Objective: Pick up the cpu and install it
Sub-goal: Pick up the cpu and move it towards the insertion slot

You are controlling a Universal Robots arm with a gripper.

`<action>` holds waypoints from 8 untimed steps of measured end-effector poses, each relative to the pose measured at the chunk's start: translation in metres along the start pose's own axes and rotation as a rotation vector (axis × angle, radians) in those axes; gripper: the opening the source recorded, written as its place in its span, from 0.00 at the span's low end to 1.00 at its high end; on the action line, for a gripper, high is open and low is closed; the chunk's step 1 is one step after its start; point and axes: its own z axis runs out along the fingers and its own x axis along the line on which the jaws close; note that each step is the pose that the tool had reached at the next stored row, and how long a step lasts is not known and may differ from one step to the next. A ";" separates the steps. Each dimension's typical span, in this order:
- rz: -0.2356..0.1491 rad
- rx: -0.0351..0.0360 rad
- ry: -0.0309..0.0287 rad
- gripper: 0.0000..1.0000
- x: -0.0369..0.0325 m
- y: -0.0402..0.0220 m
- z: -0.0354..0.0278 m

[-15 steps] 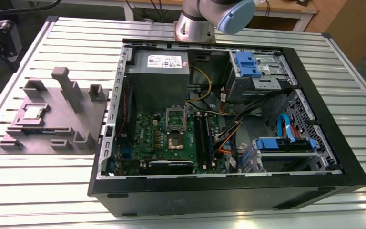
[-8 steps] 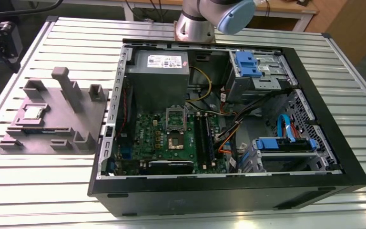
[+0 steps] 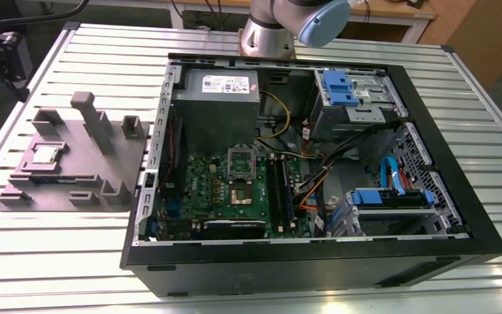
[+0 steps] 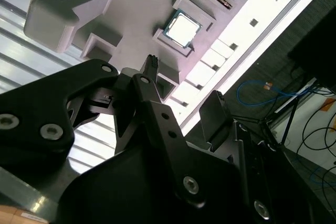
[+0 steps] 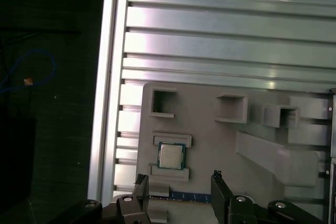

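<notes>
Silvery cpu point(image 5: 171, 156) sits in the grey tray point(image 5: 210, 142) (apparently untouched) below the part-open, empty gripper point(image 5: 178, 178).

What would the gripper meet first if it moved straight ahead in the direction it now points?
Most likely the cpu, which lies in its pocket of the grey moulded tray beyond the open jaws of the gripper in both wrist views. Depth is unclear, so a jaw might touch the tray first.

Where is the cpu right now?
The cpu sits in a pocket of the grey tray, on the exterior view's left, beside the open computer case.
</notes>
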 end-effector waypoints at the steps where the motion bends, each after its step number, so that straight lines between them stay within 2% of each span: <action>1: 0.000 0.0000 0.0000 0.59 0.0000 0.0000 0.0005; 8: 0.000 -0.0007 0.0000 0.59 0.0000 0.0000 0.0013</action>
